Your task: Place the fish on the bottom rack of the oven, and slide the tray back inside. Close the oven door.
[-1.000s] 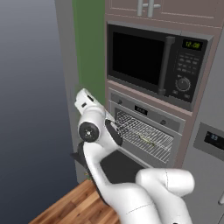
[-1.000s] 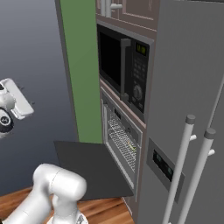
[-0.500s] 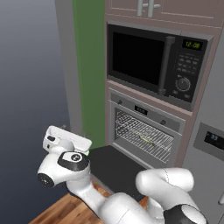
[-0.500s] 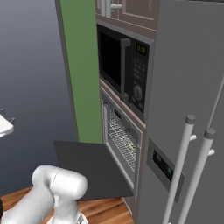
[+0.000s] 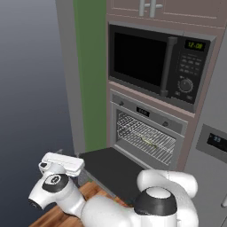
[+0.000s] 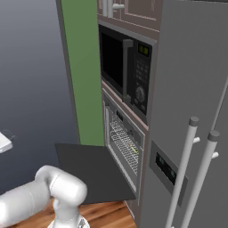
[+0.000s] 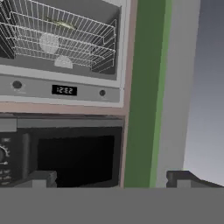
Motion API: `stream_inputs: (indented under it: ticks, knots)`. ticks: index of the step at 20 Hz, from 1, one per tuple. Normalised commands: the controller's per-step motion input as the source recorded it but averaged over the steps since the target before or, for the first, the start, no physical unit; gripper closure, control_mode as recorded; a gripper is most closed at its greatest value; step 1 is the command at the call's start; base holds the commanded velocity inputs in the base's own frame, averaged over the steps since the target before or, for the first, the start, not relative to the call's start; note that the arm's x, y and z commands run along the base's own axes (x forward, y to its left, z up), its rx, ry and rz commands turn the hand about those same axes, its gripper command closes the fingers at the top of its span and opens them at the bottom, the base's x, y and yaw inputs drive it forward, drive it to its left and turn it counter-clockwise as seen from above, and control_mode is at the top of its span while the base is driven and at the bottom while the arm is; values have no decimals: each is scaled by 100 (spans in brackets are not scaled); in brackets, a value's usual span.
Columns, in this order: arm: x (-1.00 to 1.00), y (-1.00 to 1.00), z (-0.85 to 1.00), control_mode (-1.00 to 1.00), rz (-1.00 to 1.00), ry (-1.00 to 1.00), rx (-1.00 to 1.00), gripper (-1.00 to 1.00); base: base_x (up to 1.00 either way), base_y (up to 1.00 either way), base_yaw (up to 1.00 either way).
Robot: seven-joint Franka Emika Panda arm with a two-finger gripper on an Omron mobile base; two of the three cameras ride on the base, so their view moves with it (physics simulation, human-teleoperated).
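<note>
The oven (image 5: 146, 133) stands open, and its door (image 5: 111, 170) lies flat, black side up. The wire rack (image 5: 142, 135) sits inside the cavity with the small yellowish fish (image 5: 148, 141) lying on it. My hand (image 5: 62, 163) hangs low at the left, off the door's left front corner and well away from the rack. The hand view is upside down, with the rack (image 7: 61, 33) and fish (image 7: 61, 24) far off at its top. My gripper (image 7: 113, 179) is open, its fingertips (image 7: 41, 178) wide apart with nothing between them.
A black microwave (image 5: 155, 62) sits right above the oven. A green wall panel (image 5: 88, 80) runs down the oven's left side, and a grey fridge (image 6: 191, 133) stands to its right. The lowered door (image 6: 89, 169) juts out over the wooden floor (image 6: 107, 213).
The arm has swung down and left, from in front of the oven cavity to low beside the door's left front corner. The gripper has stayed open, and the fish and rack have not moved.
</note>
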Motion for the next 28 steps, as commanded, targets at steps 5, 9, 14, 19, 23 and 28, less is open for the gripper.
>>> stream_inputs:
  ticks: [5, 9, 14, 19, 23, 28]
  knots:
    - [10, 4, -23, -100, -12, 1, -7, -100, 0, 0, 0]
    - [0, 0, -18, -100, 0, -3, 4, -100, 0, 0, 0]
    - [5, -20, -58, -100, 10, -4, 12, -100, 0, 0, 0]
    - [5, -41, -80, -100, 16, -11, 18, -100, 0, 0, 0]
    - [16, -25, -96, -100, 16, -17, 15, -100, 0, 0, 0]
    - [19, -13, -85, -100, 11, -23, 14, -100, 0, 0, 0]
